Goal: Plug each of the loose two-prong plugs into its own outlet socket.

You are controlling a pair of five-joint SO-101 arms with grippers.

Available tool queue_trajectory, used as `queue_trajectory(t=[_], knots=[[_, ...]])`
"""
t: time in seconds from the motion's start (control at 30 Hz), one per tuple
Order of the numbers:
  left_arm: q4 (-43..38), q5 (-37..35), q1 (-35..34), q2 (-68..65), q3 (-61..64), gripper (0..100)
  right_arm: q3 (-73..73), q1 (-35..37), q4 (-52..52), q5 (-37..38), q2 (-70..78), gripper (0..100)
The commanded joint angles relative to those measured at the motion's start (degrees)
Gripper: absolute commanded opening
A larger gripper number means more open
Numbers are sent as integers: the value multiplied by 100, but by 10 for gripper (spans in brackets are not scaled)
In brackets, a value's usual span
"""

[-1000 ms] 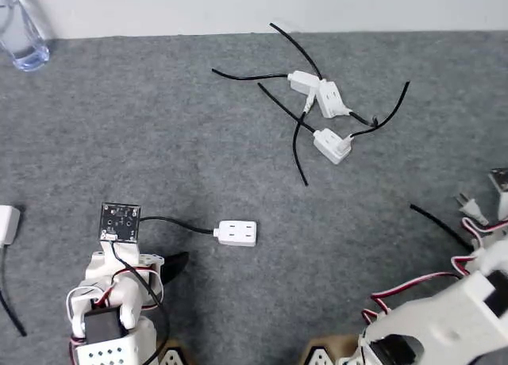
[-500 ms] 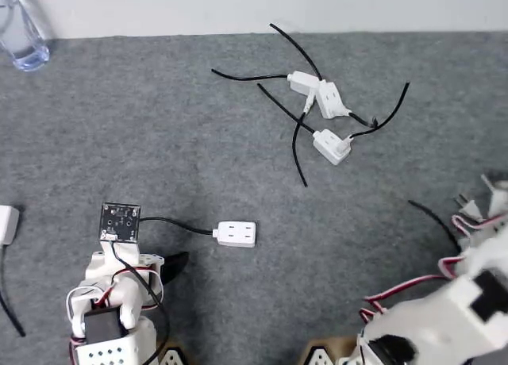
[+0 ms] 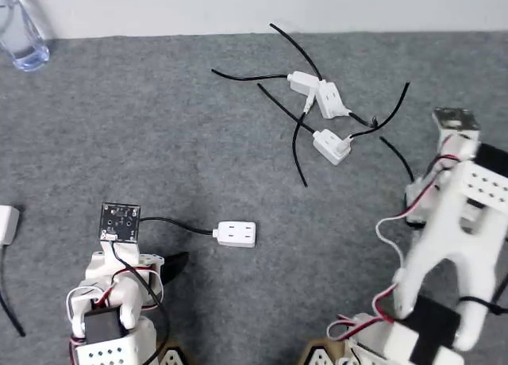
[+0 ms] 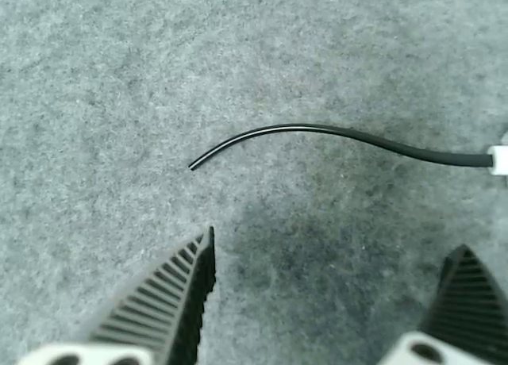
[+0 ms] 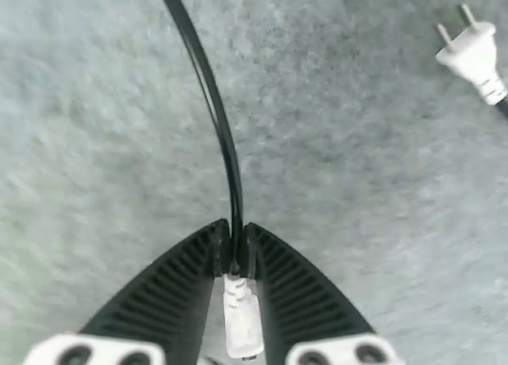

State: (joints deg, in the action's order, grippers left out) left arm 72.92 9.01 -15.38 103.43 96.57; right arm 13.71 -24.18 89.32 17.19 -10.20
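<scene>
The right arm has swung up from the table's near right corner along the right side toward the tangle of white pieces and cords. It brought its cord along. The left arm has not stirred.

The mat is grey. The left arm sits at the near left, its gripper spread wide over bare mat, with the free end of a black cord just ahead. A white socket lies just right of that arm, well apart from the tangle.

The right gripper is pressed together on a white plug, held above the mat. The plug's cord runs out past the fingertips. A second plug lies loose off to one side, prongs bare.

The step in hand looks like carrying the held plug to a socket. The prongs are hidden and seem to point back toward the wrist. If so, the next move calls for choosing a free socket, then turning or regripping the plug so the prongs face the slots squarely.
</scene>
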Motion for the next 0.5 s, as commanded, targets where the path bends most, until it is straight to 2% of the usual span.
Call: queue_trajectory(t=[0.0, 0.13, 0.2, 0.3, 0.47], knots=[[-62, -44, 9, 88, -22, 415, 281, 251, -57, -1662, -426, 7], [-62, -44, 9, 88, -22, 415, 738, 286, -576, -3376, -866, 9], [-62, -44, 9, 88, -22, 415, 782, 338, -919, -3815, -1007, 9], [-62, -44, 9, 88, -22, 415, 791, 752, -1367, -3859, -1121, 9], [-62, -44, 9, 88, -22, 415, 818, 1024, -1727, -3859, -1182, 9]])
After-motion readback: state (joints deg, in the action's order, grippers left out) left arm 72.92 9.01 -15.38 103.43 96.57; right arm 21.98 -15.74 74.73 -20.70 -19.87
